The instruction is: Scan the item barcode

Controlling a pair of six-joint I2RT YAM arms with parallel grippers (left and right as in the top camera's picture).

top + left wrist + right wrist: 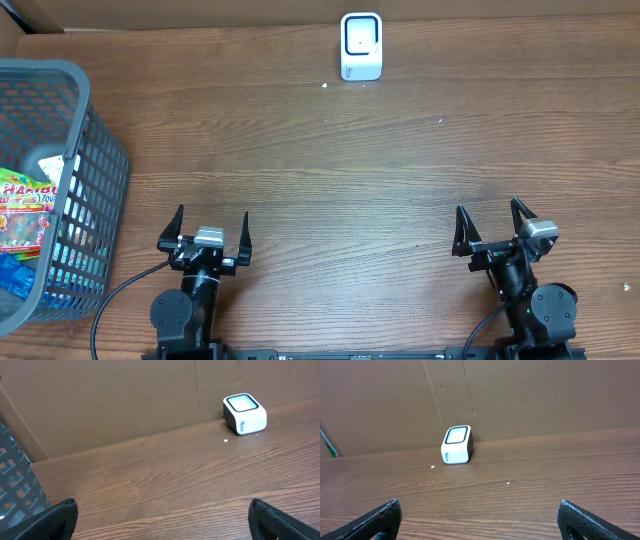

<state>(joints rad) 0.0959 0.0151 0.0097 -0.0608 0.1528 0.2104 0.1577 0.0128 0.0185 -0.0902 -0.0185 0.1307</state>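
- Two claws in play: the left claw (212, 215) and the right claw (488, 207), both spread wide with nothing between the fingers.
- The white scanner (361, 46) sits at the far edge of the wooden tabletop (330, 170), up against the cardboard wall (125, 400), its window facing up.
- Both claws hover on the near side, well apart from the scanner, the left one off to its left and the right one off to its right.
- Far left of the scanner stands the grey basket (95, 150).
- Inside it lies the item, a colourful Haribo bag (22, 210), with a blue packet (15, 272) just beside it on the side away from the scanner.
- No barcode can be made out from here.
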